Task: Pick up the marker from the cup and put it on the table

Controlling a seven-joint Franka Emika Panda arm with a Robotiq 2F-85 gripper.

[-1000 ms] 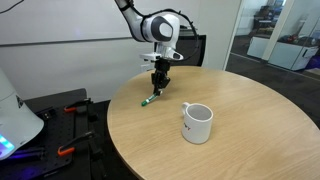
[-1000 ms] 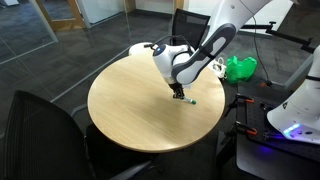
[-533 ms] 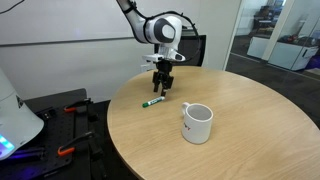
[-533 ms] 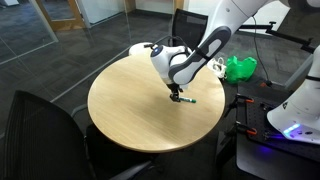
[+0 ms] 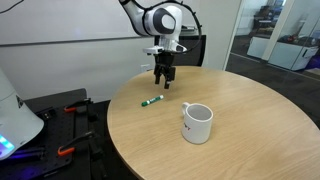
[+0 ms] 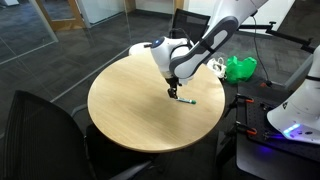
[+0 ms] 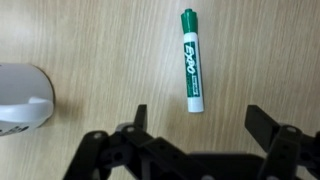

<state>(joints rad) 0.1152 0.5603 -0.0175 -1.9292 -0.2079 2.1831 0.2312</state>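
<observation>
The green marker [image 5: 151, 101] lies flat on the tan table [image 5: 250, 110] close to its edge, also visible in an exterior view as the marker [image 6: 186, 100]. My gripper [image 5: 163, 78] hangs open a little above it, touching nothing. In the wrist view the marker [image 7: 192, 62] lies lengthwise just ahead of the gripper [image 7: 200, 125], whose jaws stand wide apart and empty. The white cup [image 5: 197, 123] stands upright on the table, apart from the marker; the wrist view catches the cup [image 7: 22, 95] at the left edge.
The marker is near the round table's rim [image 6: 205, 118]. A black chair [image 5: 195, 48] stands behind the table and another black chair [image 6: 40, 120] in front. A green object [image 6: 238, 68] and white equipment [image 5: 15, 115] sit off the table.
The gripper opened from shut on the marker, leaving the marker lying on the table, and it has risen a little above it.
</observation>
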